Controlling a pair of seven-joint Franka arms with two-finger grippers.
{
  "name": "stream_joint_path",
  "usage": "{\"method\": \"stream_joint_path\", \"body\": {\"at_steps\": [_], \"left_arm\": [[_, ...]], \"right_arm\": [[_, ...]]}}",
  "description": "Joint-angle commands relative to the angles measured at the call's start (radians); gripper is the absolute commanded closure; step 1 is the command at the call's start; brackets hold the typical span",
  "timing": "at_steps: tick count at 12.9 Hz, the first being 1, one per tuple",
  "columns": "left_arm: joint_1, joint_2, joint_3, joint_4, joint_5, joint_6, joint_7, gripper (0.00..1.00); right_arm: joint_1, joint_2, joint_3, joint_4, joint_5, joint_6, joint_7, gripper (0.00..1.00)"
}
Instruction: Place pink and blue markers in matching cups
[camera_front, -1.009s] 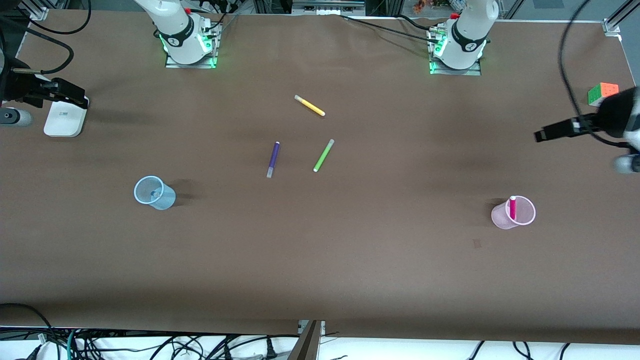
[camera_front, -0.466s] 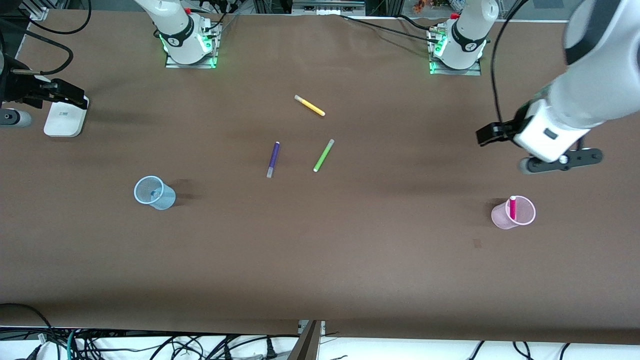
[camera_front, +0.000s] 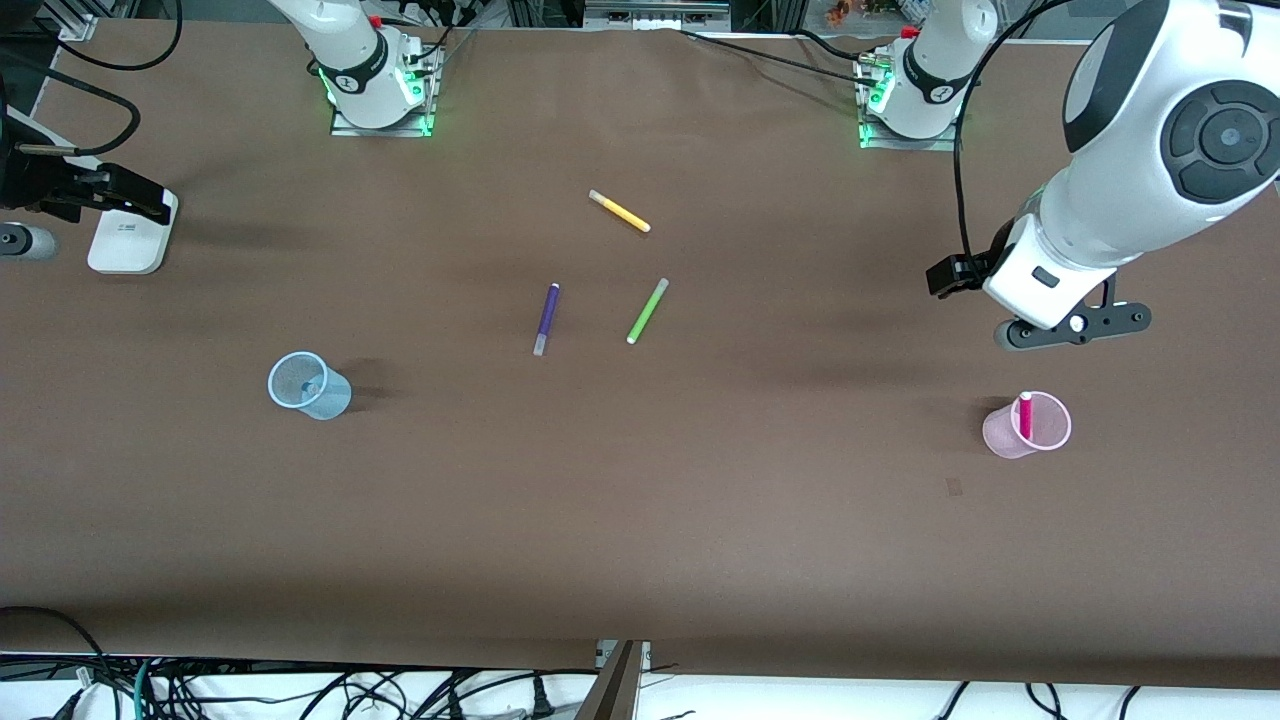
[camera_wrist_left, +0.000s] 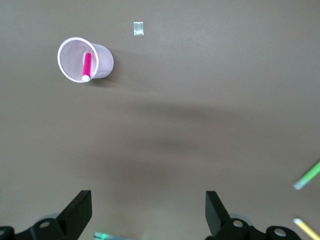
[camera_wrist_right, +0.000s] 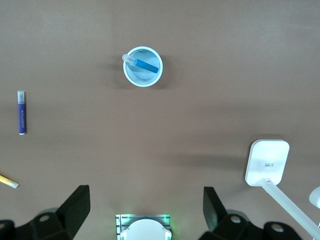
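The pink marker (camera_front: 1025, 414) stands inside the pale pink cup (camera_front: 1008, 436) toward the left arm's end of the table; both show in the left wrist view, the marker (camera_wrist_left: 87, 65) in the cup (camera_wrist_left: 102, 61). The blue marker (camera_wrist_right: 145, 64) lies inside the pale blue cup (camera_wrist_right: 131, 76), which stands toward the right arm's end (camera_front: 328, 398). My left gripper (camera_front: 950, 275) (camera_wrist_left: 148, 200) is open and empty, up over bare table beside the pink cup. My right gripper (camera_front: 130, 190) (camera_wrist_right: 145, 197) is open and empty, over the table's end by a white device.
A purple pen (camera_front: 546, 317), a lime-green pen (camera_front: 647, 311) and a yellow pen (camera_front: 620, 211) lie at the table's middle. A white device (camera_front: 125, 235) sits at the right arm's end. A small pale patch (camera_front: 953, 487) marks the table near the pink cup.
The left arm has swung in from the table's end toward the middle and now hangs over the table by the pink cup. The right arm has barely moved. Cups and pens are unmoved.
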Motion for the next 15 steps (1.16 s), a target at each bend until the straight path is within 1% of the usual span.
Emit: {"method": "stream_joint_path", "body": {"at_steps": [1, 2, 3, 4, 13, 14, 15], "left_arm": [[0.07, -0.14, 0.002, -0.168, -0.022, 0.073, 0.115, 0.0], [0.071, -0.142, 0.002, -0.157, -0.023, 0.068, 0.124, 0.0], [0.069, -0.139, 0.002, -0.119, -0.023, 0.053, 0.123, 0.0], [0.061, -0.133, 0.002, -0.094, -0.023, 0.012, 0.115, 0.0], [0.057, -0.13, 0.002, -0.092, -0.026, 0.005, 0.124, 0.0], [0.048, -0.134, 0.006, -0.092, -0.027, 0.005, 0.124, 0.0], [0.003, -0.143, 0.032, -0.094, -0.026, 0.002, 0.124, 0.0]], "right_arm": [[-0.006, 0.007, 0.0, 0.02, -0.008, -0.003, -0.018, 0.0], [-0.006, 0.007, 0.0, 0.02, -0.008, -0.004, -0.018, 0.0], [-0.005, 0.007, 0.0, 0.02, -0.008, -0.004, -0.018, 0.0], [-0.005, 0.007, 0.0, 0.02, -0.008, -0.004, -0.018, 0.0], [-0.006, 0.007, 0.0, 0.02, -0.002, -0.001, -0.016, 0.0], [-0.006, 0.007, 0.0, 0.02, -0.002, -0.001, -0.016, 0.0], [-0.006, 0.007, 0.0, 0.02, -0.002, -0.001, -0.016, 0.0]]}}
